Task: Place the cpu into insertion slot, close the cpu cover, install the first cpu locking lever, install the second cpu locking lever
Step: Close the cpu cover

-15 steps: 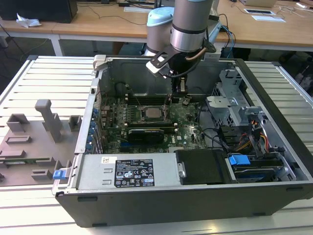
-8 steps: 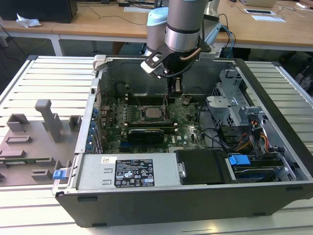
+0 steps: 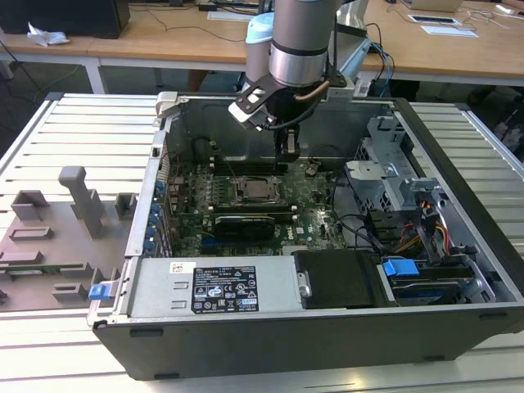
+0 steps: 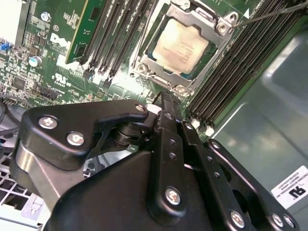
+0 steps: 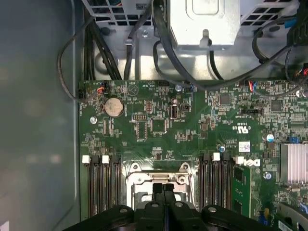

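Note:
The cpu [image 4: 182,45] lies flat in the insertion slot [image 4: 140,67] on the green board, its pale metal top showing. The cpu cover [image 4: 150,50], a silver frame, lies down around the chip. A thin metal lever [image 4: 269,14] runs out from the socket's corner. In the exterior view my gripper [image 3: 288,151] hangs inside the open computer case, just above and behind the slot [image 3: 258,191]. Its black fingers are shut together on nothing, and the tips [image 4: 166,98] hover near the socket's edge. In the first wrist view the gripper [image 5: 163,187] covers part of the slot [image 5: 139,179].
Long black memory slots [image 5: 103,185] flank the socket on both sides. Cables [image 5: 163,43] and a metal drive cage [image 3: 393,176] crowd the case on the exterior view's right. The power supply [image 3: 217,286] lies along the near wall. A grey fixture plate [image 3: 57,237] lies outside the case.

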Motion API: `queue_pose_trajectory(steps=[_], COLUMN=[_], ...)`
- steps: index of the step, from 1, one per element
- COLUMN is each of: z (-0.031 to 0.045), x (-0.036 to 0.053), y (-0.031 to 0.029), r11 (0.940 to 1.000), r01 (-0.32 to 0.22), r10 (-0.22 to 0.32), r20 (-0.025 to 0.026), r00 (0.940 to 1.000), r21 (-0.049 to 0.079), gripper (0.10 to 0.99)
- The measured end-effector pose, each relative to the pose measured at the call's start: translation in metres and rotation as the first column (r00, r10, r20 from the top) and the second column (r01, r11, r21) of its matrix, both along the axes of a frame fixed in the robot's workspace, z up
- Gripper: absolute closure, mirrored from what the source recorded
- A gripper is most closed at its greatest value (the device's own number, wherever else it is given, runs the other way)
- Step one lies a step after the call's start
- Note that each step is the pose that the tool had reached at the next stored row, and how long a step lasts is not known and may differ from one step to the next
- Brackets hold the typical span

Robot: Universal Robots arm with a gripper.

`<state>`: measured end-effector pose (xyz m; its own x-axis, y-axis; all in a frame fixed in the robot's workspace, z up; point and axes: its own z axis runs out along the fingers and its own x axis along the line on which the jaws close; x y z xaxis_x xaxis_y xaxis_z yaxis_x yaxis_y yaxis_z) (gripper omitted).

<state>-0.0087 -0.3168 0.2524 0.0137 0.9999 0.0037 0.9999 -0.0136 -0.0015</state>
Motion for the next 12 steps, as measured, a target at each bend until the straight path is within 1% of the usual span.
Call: queue_pose_trajectory(steps=[1, 2, 5, 6, 8, 9, 10, 11, 12], z=[-0.0002, -0.0011, -0.0065, -0.0096, -0.0136, -0.0188, -0.0216, -0.0235, -0.0263], x=[-0.0013, -0.0045, -0.0164, -0.0234, -0.0333, -0.0462, -0.0533, -0.0574, -0.0636], y=[0.0, 0.0, 0.0, 0.0, 0.0, 0.0, 0.0, 0.0, 0.0], r11=[1.0, 1.0, 1.0, 1.0, 1.0, 1.0, 1.0, 1.0, 1.0], r01=[0.0, 0.0, 0.0, 0.0, 0.0, 0.0, 0.0, 0.0, 0.0], r10=[0.0, 0.0, 0.0, 0.0, 0.0, 0.0, 0.0, 0.0, 0.0], r20=[0.0, 0.0001, 0.0, 0.0, 0.0, 0.0, 0.0, 0.0001, 0.0], r00=[1.0, 1.0, 1.0, 1.0, 1.0, 1.0, 1.0, 1.0, 1.0], r21=[0.0, 0.0, 0.0, 0.0, 0.0, 0.0, 0.0, 0.0, 0.0], gripper=[0.98, 0.98, 0.98, 0.98, 0.98, 0.98, 0.98, 0.98, 0.98])
